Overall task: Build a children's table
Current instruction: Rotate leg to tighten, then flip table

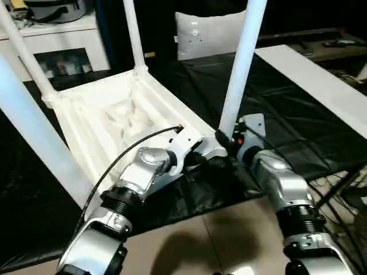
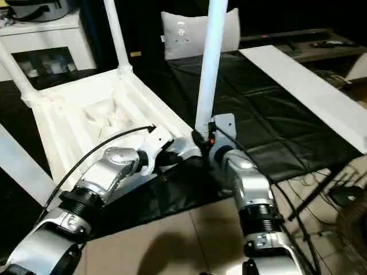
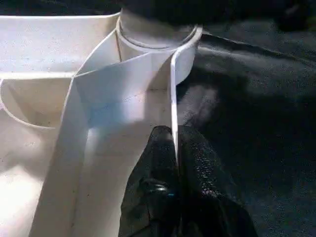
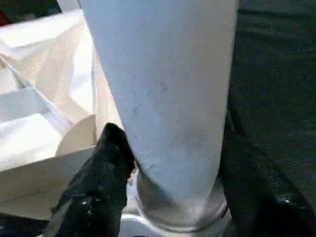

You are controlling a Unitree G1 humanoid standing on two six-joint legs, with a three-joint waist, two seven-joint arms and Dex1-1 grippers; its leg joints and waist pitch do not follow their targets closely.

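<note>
The table top (image 1: pixel 114 114) lies upside down on a black sheet (image 1: pixel 287 120), ribbed underside facing up, occupying the area from 9 to 12 o'clock in the head views. Four legs stand in its corner sockets: the near-right leg (image 1: pixel 241 63) rises at about 1 o'clock from the grippers, a far leg (image 1: pixel 133 34) stands at 12 o'clock, another far leg (image 1: pixel 26 57) at 10 o'clock, and the near-left leg (image 1: pixel 34 137) crosses the picture at 9 o'clock.

The left gripper (image 3: pixel 174 143) is pinched tight on the thin outer rim wall of the top, one finger on each side, just beside the near-right corner socket (image 3: pixel 158 42).

The right gripper (image 4: pixel 173 163) straddles the base of the near-right leg, where it enters its socket. Its fingers (image 4: pixel 106 168) stand at medium width, one on either side of the tube, with the left finger touching the leg.

A grey cushion (image 1: pixel 209 34) stands at 12 o'clock beyond the sheet. A white cabinet (image 1: pixel 57 48) sits at 11 o'clock.
</note>
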